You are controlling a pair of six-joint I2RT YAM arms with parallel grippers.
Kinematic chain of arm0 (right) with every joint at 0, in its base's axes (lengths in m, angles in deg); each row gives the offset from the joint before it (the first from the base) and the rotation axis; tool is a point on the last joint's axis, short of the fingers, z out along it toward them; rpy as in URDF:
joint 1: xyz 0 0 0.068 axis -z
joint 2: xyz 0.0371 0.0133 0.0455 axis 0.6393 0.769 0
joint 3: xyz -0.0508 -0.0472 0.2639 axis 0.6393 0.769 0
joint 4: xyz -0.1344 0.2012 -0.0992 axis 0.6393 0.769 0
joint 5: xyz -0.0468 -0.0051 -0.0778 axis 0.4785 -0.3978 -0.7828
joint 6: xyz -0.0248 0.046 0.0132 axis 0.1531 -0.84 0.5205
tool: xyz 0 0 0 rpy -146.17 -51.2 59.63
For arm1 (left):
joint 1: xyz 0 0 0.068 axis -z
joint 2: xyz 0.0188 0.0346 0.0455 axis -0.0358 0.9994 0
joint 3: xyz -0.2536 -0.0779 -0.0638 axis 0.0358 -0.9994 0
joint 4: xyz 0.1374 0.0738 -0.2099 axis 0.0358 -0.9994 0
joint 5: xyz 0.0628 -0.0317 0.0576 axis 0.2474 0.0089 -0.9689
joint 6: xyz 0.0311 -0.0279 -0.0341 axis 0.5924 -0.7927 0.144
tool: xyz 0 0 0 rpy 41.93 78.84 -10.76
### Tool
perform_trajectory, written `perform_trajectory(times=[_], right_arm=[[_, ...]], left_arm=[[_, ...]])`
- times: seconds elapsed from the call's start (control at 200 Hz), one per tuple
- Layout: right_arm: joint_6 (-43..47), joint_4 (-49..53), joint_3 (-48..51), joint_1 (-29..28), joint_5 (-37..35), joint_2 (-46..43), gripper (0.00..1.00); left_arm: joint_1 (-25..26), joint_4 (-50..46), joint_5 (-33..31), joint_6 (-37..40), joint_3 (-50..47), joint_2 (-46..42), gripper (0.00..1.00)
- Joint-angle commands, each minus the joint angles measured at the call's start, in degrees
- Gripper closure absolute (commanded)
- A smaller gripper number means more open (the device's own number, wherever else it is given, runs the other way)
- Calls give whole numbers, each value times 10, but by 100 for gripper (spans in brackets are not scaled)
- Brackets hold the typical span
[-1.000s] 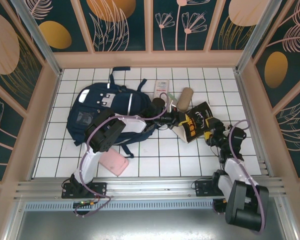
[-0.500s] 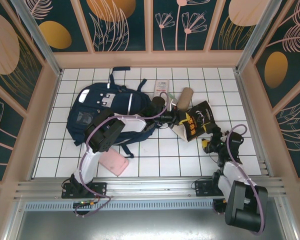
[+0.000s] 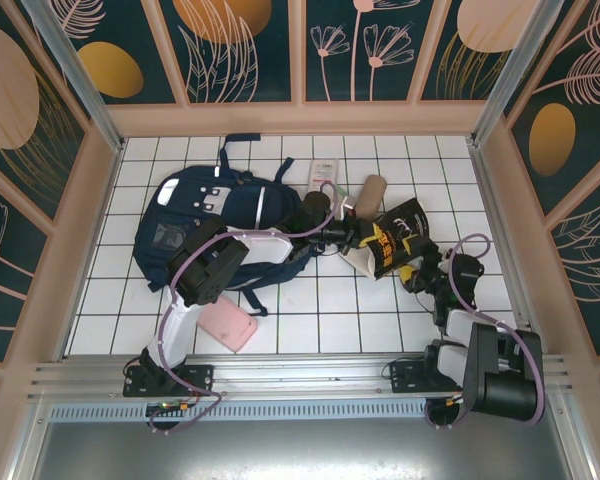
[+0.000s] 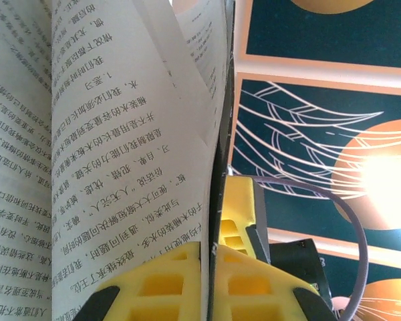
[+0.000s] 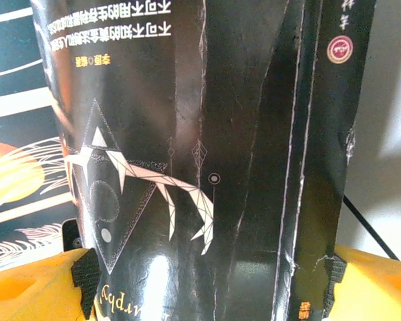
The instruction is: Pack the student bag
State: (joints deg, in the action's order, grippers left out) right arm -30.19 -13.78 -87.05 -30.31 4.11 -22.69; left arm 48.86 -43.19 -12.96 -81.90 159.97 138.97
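The left gripper [image 4: 207, 267] is pinching the open black paperback [image 3: 392, 240], jaws pressed together. The right gripper [image 5: 207, 287] is straddling its cover, jaws spread wide; whether they are gripping cannot be told. The navy student bag [image 3: 210, 212] is lying on the tiled tabletop [image 3: 315, 305], left of the book.

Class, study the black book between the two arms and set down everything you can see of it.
The book is a paperback with a glossy, creased black cover bearing a white geometric drawing and orange and white Chinese lettering. It is open and tilted, right of the student bag, its cream pages of printed Chinese fanning out. The left gripper is shut on a thin edge of it; the right gripper has a finger at each side of the cover, whether pressing it is unclear.
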Motion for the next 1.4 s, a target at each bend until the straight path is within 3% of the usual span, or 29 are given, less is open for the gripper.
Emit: perform_trajectory(times=[0.0,0.23,0.4,0.591,0.831,1.096,1.236,1.396], right_arm=[[-20,-104,-18,-6,-1,7,19],[-18,-105,-8,-6,-32,-38,29],[5,-42,-12,-5,-41,-92,31],[19,-32,4,-5,-33,-124,26],[30,-36,18,-5,-29,-113,11],[30,-61,17,-6,-25,-78,11],[25,-82,20,-14,-28,-61,19],[29,-82,23,-19,-38,-48,41]], left_arm=[[6,27,13,-10,11,-19,99],[6,-14,15,24,2,-16,99],[1,-44,13,52,3,-12,97],[-5,-59,12,65,4,-10,96],[-8,-81,5,89,-5,7,93],[-7,-84,-3,102,-18,40,93],[-7,-99,0,116,-23,53,91],[-6,-102,2,121,-24,57,90]])
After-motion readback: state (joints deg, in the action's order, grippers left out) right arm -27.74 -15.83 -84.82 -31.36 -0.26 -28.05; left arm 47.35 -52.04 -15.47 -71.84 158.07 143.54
